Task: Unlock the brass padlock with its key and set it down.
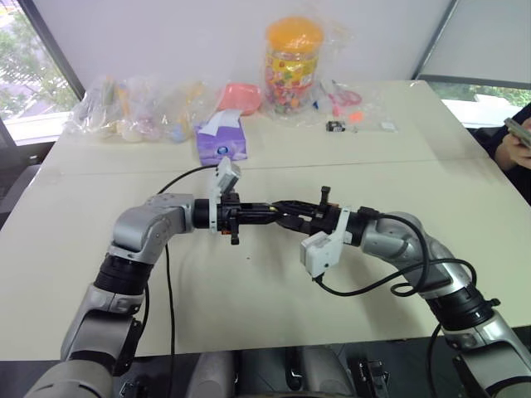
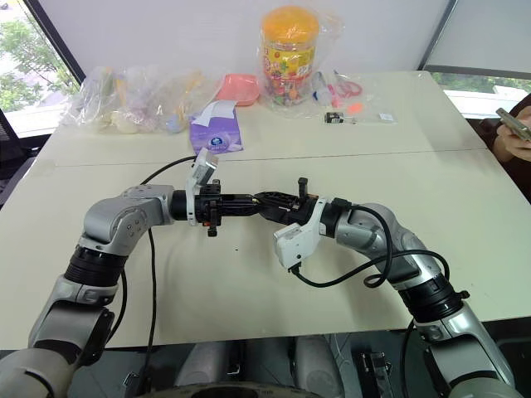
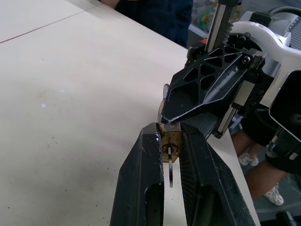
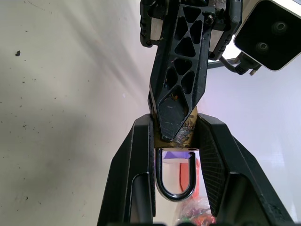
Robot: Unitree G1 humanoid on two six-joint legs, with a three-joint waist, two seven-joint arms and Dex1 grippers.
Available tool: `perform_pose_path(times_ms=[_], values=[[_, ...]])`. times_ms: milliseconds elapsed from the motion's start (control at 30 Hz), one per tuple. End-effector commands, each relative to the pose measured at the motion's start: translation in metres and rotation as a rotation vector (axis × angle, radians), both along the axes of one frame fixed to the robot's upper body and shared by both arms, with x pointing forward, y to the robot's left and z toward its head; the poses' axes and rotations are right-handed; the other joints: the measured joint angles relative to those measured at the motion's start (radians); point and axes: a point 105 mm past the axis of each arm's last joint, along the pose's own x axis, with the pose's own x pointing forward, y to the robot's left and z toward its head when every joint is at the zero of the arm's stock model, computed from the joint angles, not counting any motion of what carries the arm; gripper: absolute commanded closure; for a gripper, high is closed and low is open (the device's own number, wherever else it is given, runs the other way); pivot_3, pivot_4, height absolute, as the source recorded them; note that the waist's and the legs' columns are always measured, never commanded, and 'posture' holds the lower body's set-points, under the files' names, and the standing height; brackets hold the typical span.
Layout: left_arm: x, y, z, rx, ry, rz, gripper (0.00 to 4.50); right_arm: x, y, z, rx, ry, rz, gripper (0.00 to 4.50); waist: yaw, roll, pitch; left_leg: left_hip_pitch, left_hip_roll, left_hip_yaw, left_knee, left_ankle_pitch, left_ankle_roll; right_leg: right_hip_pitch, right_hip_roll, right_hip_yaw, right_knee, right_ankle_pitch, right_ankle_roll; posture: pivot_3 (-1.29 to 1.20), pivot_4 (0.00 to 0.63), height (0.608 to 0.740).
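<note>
**A:** Head views first. Where is the brass padlock?

**B:** It is between the two grippers, which meet tip to tip above the middle of the white table (image 1: 99, 249). The left gripper (image 1: 267, 210) and right gripper (image 1: 286, 217) overlap there. The lock itself is too small and too covered to make out from this angle.

**A:** Any readable labels on the table?

**B:** None legible. At the far edge stand a purple tissue box (image 1: 221, 141), an orange-lidded jar (image 1: 292, 65) of coloured items and clear plastic bags (image 1: 137, 108). A person's hand holding a phone (image 1: 516, 133) is at the right edge.

**A:** Left wrist view?

**B:** The brass padlock (image 3: 171, 141) appears as a small golden block with worn, dull faces. The key (image 3: 170, 167), a thin silvery piece, projects from its keyway face. The left fingers (image 3: 143, 183) stand on either side of the block, drawn in close to it with the key in the gap between them. The right gripper's finger presses on the block from the far side.

**A:** Right wrist view?

**B:** The right fingers (image 4: 136, 174) are clamped on the golden body. The silvery shackle (image 4: 175, 176) loops out between them, one leg seated in the body, the other out of it. A finger of the left gripper overlaps the body's other end.

**A:** Markings on the lock?

**B:** None can be read.
</note>
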Motion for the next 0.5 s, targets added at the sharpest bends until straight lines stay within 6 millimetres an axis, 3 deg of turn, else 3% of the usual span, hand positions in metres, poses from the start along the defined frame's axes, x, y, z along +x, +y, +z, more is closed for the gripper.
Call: perform_pose_path(times_ms=[33,100,200,233,300,433,500], values=[[0.003,0.002,0.008,-0.027,-0.022,0.018,4.50,-0.011,0.007,0.015,0.043,-0.040,0.048,2.76,0.000,0.000,0.000,0.000,0.000,0.000,0.000,0.000,0.000,0.000,0.000,0.000,0.000,0.000,0.000,0.00,0.150,0.737],[0.001,0.001,0.008,-0.026,-0.017,0.009,4.50,-0.011,0.007,0.014,0.053,-0.013,0.038,1.92,0.000,0.000,0.000,0.000,0.000,0.000,0.000,0.000,0.000,0.000,0.000,0.000,0.000,0.000,0.000,0.00,0.150,0.737],[0.000,0.002,0.008,-0.022,-0.022,0.000,4.50,-0.007,0.001,0.011,0.080,0.077,-0.018,0.30,0.001,0.000,0.000,0.000,0.000,0.000,0.000,0.000,0.000,0.000,0.000,0.000,0.000,0.000,0.001,0.00,0.150,0.737],[0.000,0.003,0.008,-0.021,-0.025,0.004,4.50,-0.006,-0.005,0.009,0.080,0.121,-0.037,0.03,0.001,0.000,0.000,0.000,0.000,0.000,0.000,0.000,0.000,0.000,0.000,0.000,0.000,0.000,0.000,0.00,0.150,0.737],[0.001,0.006,0.009,-0.021,-0.027,0.010,4.50,-0.005,-0.016,0.006,0.082,0.217,-0.085,0.03,0.002,0.000,0.000,0.000,0.000,0.000,0.000,0.000,0.000,0.000,0.000,0.000,0.000,0.000,0.000,0.00,0.150,0.737],[0.002,0.009,0.010,-0.020,-0.033,0.014,4.50,0.002,-0.032,0.023,0.309,0.460,-0.205,0.03,0.001,0.000,0.000,0.000,0.000,0.000,0.000,0.000,0.000,0.000,0.000,0.000,0.000,0.000,0.000,0.00,0.150,0.737],[0.002,0.010,0.010,-0.017,-0.039,0.011,4.50,0.002,-0.037,0.032,0.415,0.597,-0.234,0.56,0.001,0.000,0.000,0.000,0.001,0.000,0.000,0.000,0.000,0.000,0.000,0.000,0.000,0.001,0.001,0.00,0.150,0.737]])
